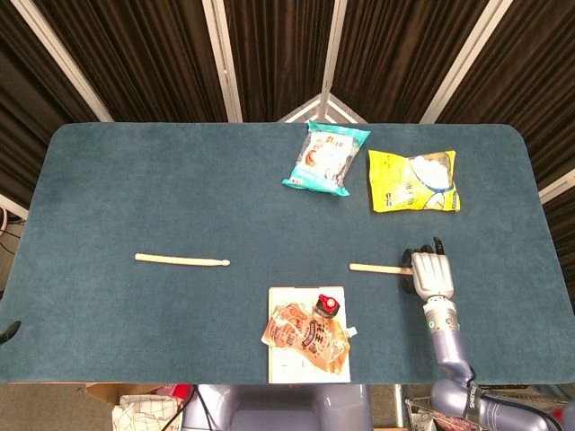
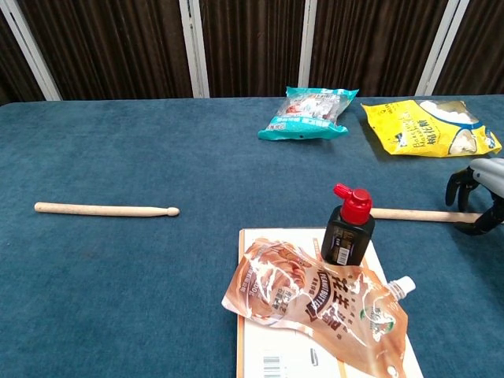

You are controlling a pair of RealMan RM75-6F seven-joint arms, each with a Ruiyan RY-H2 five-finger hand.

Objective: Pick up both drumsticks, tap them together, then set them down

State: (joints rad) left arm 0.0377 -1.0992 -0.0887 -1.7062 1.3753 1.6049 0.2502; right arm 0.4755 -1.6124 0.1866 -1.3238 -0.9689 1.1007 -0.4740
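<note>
Down at the butt end of the right drumstick [image 1: 382, 268], with the right robot hand [image 1: 430, 273] arching its fingers [image 2: 459, 183] on both sides of the shaft, not yet clamping and holding nothing. Lying flat on the surface [image 1: 180, 189], long axis running left to right, free end pointing toward the bottle [image 2: 347, 226]. Resting well apart on the far left, the left drumstick [image 1: 181, 260], lying along the same direction. Showing only a black fingertip of the left robot hand, at the left edge of the head view.
</note>
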